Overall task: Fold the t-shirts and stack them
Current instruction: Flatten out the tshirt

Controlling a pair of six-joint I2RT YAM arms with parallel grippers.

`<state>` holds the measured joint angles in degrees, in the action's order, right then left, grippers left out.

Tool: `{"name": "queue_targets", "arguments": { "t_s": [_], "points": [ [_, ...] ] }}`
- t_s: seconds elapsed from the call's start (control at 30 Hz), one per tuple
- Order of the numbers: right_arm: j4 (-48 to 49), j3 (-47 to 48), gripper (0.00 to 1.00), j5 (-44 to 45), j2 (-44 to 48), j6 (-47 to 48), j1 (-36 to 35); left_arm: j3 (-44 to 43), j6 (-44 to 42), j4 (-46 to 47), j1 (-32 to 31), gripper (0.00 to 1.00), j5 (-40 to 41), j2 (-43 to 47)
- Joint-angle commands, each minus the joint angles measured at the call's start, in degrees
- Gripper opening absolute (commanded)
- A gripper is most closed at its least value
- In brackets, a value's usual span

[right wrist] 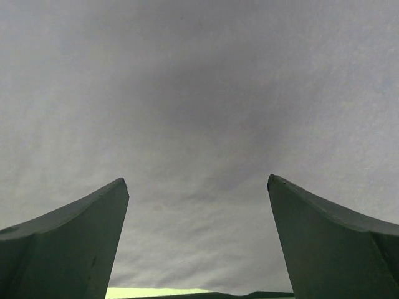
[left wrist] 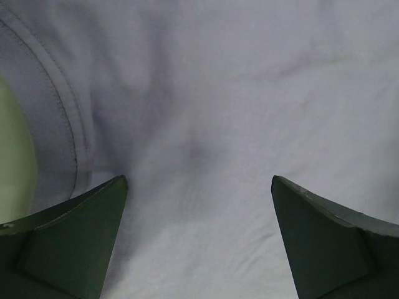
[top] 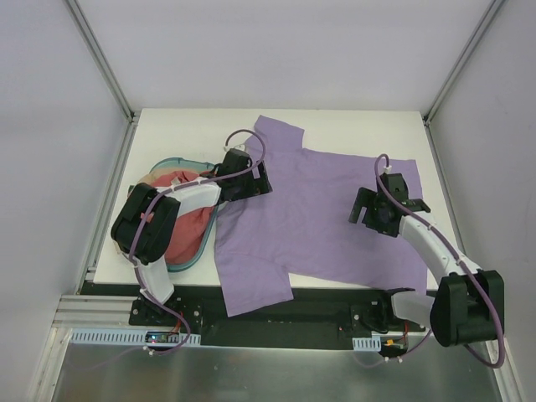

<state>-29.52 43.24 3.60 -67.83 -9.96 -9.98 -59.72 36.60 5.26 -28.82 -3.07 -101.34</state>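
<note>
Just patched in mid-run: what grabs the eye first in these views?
The lavender t-shirt lies spread across the middle of the table. The left gripper and right gripper hang open over it, near its left edge and right half. At far left, a teal basket holds a pink-red t-shirt, partly hidden by the left arm.

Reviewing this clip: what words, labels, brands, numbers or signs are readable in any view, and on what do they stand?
None can be read in any view.
The lavender t-shirt is plain, with no print or visible tag.
The pink-red t-shirt and the teal basket show no lettering.
Small fittings at the arm bases are too small to tell if they carry markings.
</note>
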Motion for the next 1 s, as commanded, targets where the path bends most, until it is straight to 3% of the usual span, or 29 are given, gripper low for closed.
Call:
{"name": "queue_targets", "arguments": {
  "t_s": [0.0,0.2,0.63,0.97],
  "points": [
    [1.83,1.92,0.96,3.52,-2.47,1.43,0.57,-3.11,0.14,-2.79,0.6,0.99,8.24,-3.42],
    [2.01,6.75,0.96,5.54,-10.72,1.17,2.85,-6.01,-0.91,-8.5,2.09,0.99,14.32,-5.88],
    [-2.29,26.97,0.96,2.12,-30.67,-0.5,12.87,-8.83,-1.97,-15.8,8.07,0.99,9.05,-9.67],
    [-13.45,47.79,0.97,-2.01,-51.07,3.44,14.28,-9.62,-0.92,-17.03,11.59,0.99,3.69,-10.54]
  ]
}}
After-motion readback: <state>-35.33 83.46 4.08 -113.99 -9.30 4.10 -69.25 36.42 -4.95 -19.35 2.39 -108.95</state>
